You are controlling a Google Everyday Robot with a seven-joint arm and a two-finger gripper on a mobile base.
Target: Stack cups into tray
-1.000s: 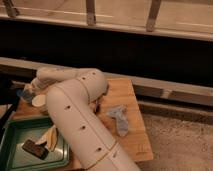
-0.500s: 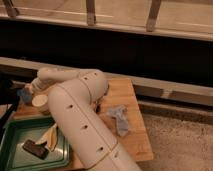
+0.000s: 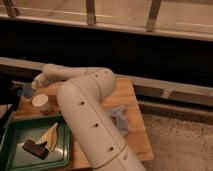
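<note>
nothing is stacked yet, and neither cup is in the tray [image 3: 15,137]. the gripper [image 3: 34,86] is at the far left corner of the wooden board [image 3: 127,95], fingers together right at the blue cup [image 3: 25,91]; whether it really has hold of the cup i cannot tell. the white cup [image 3: 41,103] stands upright just beside it, between the blue cup and the tray's far rim. both cups are left to move.

the tray sits at the board's near left corner and already holds a brown block [image 3: 35,148] and a pale wedge [image 3: 50,135], which narrow the free floor. a crumpled blue-grey cloth [image 3: 119,118] lies near the right edge, well clear. the thick arm [image 3: 90,115] crosses the board's middle.
</note>
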